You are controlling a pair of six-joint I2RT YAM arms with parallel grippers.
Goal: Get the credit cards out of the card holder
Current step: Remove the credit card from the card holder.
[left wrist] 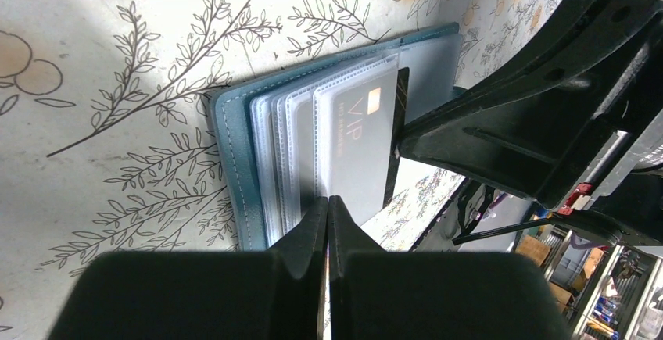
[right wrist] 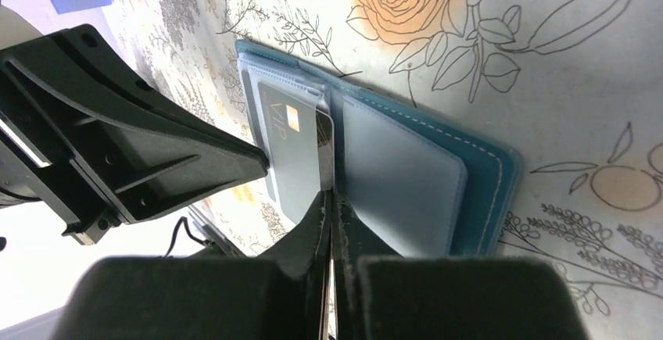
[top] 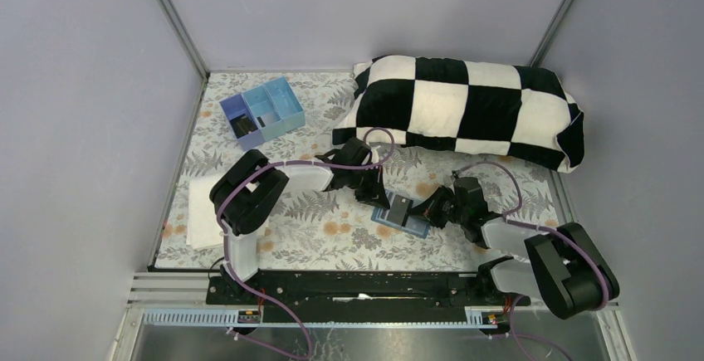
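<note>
Progress is judged to be partial at best: the card holder (top: 403, 214) is laid open on the flowered worktop (top: 332, 241), midway between the two arms, and cards are seen inside it. The left claw (left wrist: 328, 203) is clenched at the near edge of the fanned clear sleeves (left wrist: 293, 148); whether a sleeve is actually pinched or merely pressed cannot be told. A black VIP card (left wrist: 356, 141) is lodged in the topmost sleeve, partly drawn out. The right claw (right wrist: 330, 199) is clenched too, and that same card (right wrist: 325, 148) is seen running into the gap between its tips beside the spine, so it is taken to be gripped by its edge, though it is not yet clear of the holder. Dark flat pieces are visible in the blue-and-purple tray (top: 261, 110) at the far left, too small to be identified as cards. At least the VIP card is therefore reckoned as left to be removed, and further sleeves beneath may be filled, though their contents are hidden
</note>
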